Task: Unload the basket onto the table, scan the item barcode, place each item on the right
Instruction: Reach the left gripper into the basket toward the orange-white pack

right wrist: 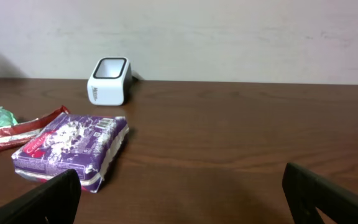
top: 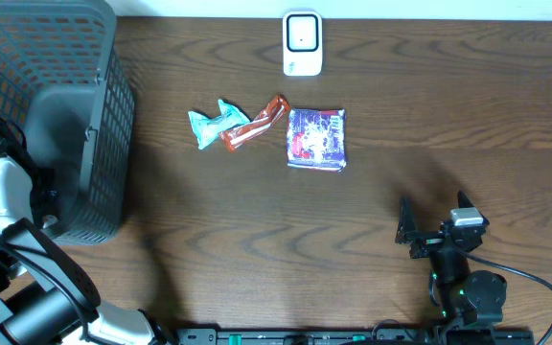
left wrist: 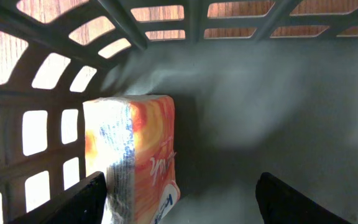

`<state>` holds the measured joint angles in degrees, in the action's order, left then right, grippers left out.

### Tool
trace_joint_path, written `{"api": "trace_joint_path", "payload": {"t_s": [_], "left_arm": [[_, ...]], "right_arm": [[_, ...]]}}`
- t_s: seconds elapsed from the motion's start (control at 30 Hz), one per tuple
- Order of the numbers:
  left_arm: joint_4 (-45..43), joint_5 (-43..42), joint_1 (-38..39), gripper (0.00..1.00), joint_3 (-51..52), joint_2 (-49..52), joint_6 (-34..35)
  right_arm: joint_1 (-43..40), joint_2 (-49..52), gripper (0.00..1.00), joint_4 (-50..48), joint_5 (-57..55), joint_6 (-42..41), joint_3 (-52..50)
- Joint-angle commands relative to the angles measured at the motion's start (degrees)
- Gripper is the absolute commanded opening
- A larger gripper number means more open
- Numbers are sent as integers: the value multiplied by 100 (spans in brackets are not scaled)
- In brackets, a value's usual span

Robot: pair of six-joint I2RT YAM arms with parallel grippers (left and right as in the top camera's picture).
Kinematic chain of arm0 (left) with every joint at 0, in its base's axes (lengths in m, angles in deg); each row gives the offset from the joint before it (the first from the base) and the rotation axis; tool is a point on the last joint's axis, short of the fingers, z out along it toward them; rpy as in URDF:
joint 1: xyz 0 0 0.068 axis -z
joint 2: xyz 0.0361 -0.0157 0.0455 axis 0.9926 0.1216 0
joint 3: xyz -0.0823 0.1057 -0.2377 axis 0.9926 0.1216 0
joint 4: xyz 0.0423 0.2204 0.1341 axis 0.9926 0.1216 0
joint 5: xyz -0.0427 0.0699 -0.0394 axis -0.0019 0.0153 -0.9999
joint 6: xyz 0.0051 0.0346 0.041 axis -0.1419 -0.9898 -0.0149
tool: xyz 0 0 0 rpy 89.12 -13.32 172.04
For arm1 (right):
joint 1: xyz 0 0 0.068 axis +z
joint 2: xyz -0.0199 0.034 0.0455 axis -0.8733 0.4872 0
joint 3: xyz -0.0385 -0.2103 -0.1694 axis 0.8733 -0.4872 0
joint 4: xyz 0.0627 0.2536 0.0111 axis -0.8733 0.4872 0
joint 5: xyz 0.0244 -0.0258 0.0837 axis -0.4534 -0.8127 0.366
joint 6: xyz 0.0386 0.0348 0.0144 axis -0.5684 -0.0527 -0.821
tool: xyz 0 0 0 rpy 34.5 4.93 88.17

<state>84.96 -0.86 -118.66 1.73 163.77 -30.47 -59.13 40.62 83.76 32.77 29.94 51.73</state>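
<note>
The orange packet (left wrist: 138, 155) stood on edge on the floor of the basket (left wrist: 42, 101), in the left half of the left wrist view, close to the lattice wall. Your left gripper (left wrist: 180, 182) had its jaws spread wide around it. The finger (left wrist: 73, 202) at lower left sat just beside the packet, and whether it touched you could not tell. The finger at lower right stood well apart, so nothing was clamped.

In the overhead view the basket (top: 75, 38) filled the upper left corner, and its walls hid the packet from above. The scanner (top: 302, 43) stood at top centre of the table (top: 429, 105), well apart from the basket.

Below the scanner lay a purple packet (top: 316, 139). To its left were a red wrapper (top: 254, 125) and a green wrapper (top: 211, 125), the two touching.

Your right gripper (top: 434, 218) sat at lower right, jaws fully apart and holding nothing, with bare wood between it and the purple packet.
</note>
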Motion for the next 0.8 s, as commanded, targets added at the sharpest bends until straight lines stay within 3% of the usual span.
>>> {"api": "trace_joint_path", "payload": {"t_s": [0.0,0.17,0.27,0.4,0.53,0.7,0.77], "left_arm": [[4,-9,-35,77,0,44,-61],[-39,48,-35,75,61,59,-74],[-46,125,-35,59,61,184,-203],[-46,122,-35,58,61,529,-299],[-232,127,-35,58,61,739,-925],[-275,122,-35,10,-107,616,-979],[-271,122,-35,7,-216,476,-981]], "right_arm": [[-24,-28,99,4,35,-81,-20],[-24,-28,99,4,35,-81,-20],[-24,-28,99,4,35,-81,-20],[-24,-28,99,4,35,-81,-20],[-24,-28,99,4,35,-81,-20],[-24,-28,99,4,35,-81,-20],[-24,-28,99,4,35,-81,-20]]}}
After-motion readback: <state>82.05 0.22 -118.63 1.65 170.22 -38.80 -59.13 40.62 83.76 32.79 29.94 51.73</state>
